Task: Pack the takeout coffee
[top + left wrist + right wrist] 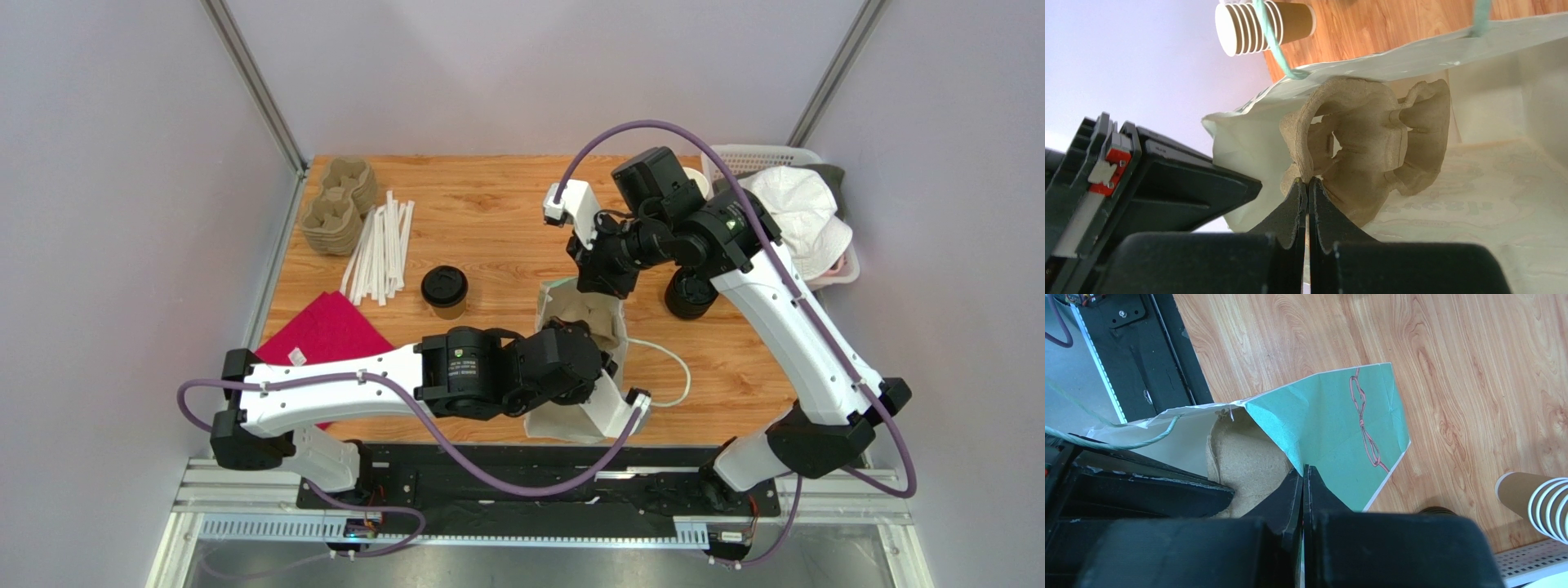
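From above, the takeout coffee [444,290] stands lidded on the table [491,208], left of the paper bag [604,321] and apart from it; my arms crowd the bag's mouth, so I can't see my fingertips there. On the left wrist camera, my left claw [1308,184] is pinched tight on the rim of a pulp cup carrier [1364,141] inside the bag. Beyond it lies a stack of lidless cups [1260,24], cropped at the top. On the right wrist camera, my right claw [1303,474] is clamped on the bag's folded green edge, and a broad patch of carrier shows.
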{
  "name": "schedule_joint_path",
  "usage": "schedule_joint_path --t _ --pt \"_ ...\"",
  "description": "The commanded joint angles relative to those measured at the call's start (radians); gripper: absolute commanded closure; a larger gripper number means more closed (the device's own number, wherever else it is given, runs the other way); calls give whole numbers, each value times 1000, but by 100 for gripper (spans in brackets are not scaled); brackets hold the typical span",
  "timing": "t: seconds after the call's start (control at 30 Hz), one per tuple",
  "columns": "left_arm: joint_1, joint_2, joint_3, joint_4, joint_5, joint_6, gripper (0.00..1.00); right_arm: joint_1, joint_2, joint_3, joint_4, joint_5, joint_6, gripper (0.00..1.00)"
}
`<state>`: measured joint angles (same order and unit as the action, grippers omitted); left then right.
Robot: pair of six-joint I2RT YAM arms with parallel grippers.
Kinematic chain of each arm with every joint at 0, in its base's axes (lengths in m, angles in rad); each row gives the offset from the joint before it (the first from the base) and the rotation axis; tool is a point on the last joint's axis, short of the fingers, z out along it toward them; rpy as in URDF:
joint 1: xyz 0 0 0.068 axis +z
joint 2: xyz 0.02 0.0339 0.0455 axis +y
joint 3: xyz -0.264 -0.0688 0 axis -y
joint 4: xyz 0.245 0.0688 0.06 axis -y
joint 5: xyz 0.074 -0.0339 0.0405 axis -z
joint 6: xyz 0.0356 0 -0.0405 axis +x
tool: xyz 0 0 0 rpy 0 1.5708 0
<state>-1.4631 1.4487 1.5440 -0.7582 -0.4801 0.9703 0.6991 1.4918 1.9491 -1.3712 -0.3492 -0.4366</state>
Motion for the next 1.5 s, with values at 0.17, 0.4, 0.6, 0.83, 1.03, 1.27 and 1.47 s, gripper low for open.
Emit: schedule_joint_path --t 0.17,0.4,0.6,0.83,1.03,1.27,1.47 --pt "70 -5 40 -32 81 -187 100 -58 12 24 -149 -73 32 100" --pt "122 -2 77 -84 178 -285 100 -62 13 5 -131 -89 29 100" --pt "135 19 143 -173 274 -305 100 -64 5 -2 -117 -106 1 100" --pt "135 52 226 -294 362 -308 100 -64 21 11 -104 -134 -16 100" --pt "135 111 346 -389 350 -353 100 -62 25 13 -98 -113 -13 100" --pt "138 150 348 -437 336 -412 100 -64 18 -2 -88 -108 2 100" --pt "172 118 230 -340 356 -394 100 -61 16 -10 -92 -125 -7 100"
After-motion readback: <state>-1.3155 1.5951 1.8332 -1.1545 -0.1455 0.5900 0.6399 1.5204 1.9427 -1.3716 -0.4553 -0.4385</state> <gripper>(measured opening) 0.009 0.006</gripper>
